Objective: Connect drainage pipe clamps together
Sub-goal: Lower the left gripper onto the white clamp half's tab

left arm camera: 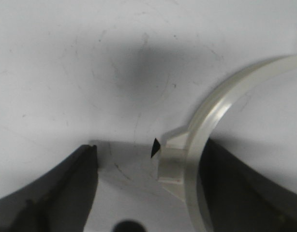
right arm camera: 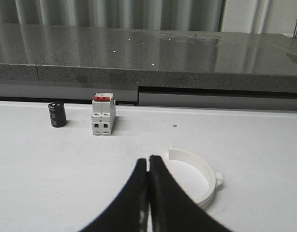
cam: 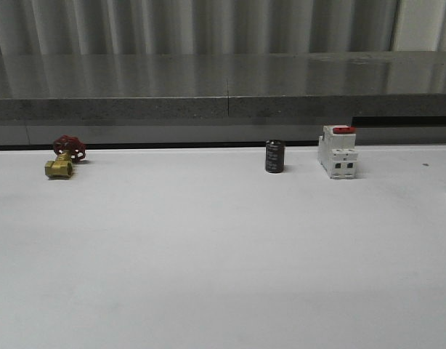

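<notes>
One white drainage pipe clamp (left arm camera: 206, 121), a curved half-ring with a small outer lug, lies on the white table between the fingers of my left gripper (left arm camera: 151, 147). It sits close against one dark finger (left arm camera: 245, 183), and the jaws stand wide open around it. A second white half-ring clamp (right arm camera: 188, 155) lies flat on the table just beside and beyond my right gripper (right arm camera: 148, 157). That gripper's black fingers are pressed together with nothing between them.
Along the back of the table (cam: 208, 254) stand a brass valve with a red handwheel (cam: 63, 158), a black cylinder (cam: 274, 156) and a white boxy switch with a red top (cam: 338, 151). A grey stone ledge (cam: 223, 94) runs behind them.
</notes>
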Available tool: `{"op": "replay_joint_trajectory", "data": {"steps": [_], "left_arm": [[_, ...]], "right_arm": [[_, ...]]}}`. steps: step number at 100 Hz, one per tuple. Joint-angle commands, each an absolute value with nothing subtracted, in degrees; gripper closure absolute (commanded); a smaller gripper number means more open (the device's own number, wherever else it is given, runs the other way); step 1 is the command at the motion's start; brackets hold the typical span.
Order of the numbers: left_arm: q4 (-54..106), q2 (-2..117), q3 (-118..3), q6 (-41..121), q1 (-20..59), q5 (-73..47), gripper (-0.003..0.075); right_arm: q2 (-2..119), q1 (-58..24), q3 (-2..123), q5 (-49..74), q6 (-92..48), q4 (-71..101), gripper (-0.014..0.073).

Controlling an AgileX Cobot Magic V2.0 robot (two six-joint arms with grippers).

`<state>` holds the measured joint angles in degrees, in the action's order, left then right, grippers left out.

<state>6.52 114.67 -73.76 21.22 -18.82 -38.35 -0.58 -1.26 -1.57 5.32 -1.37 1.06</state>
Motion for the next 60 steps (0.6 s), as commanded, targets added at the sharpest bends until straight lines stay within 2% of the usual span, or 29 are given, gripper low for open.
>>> {"op": "replay_joint_trajectory", "data": {"steps": [1, 13, 23, 41, 60], "left_arm": [[7.5, 111.8, -75.3, 21.2, -18.8, -37.5, 0.0387], [8.3, 111.8, -75.3, 21.2, -18.8, -38.3, 0.0621], [9.4, 111.8, -75.3, 21.2, -18.8, -39.1, 0.0743], [13.0, 109.4, -75.3, 21.2, -18.1, -42.4, 0.0741], [13.1, 102.7, -75.3, 15.4, -13.2, -45.3, 0.0741]], "right_arm": [[-1.7, -1.2, -0.6, 0.6, -1.5, 0.5, 0.0661], [-1.7, -1.2, -0.6, 0.6, -1.5, 0.5, 0.0661], [-1.7, -1.2, -0.6, 0.6, -1.5, 0.5, 0.0661], [-1.7, -1.2, -0.6, 0.6, -1.5, 0.5, 0.0661], [-1.7, -1.2, -0.6, 0.6, -1.5, 0.5, 0.0661]]}}
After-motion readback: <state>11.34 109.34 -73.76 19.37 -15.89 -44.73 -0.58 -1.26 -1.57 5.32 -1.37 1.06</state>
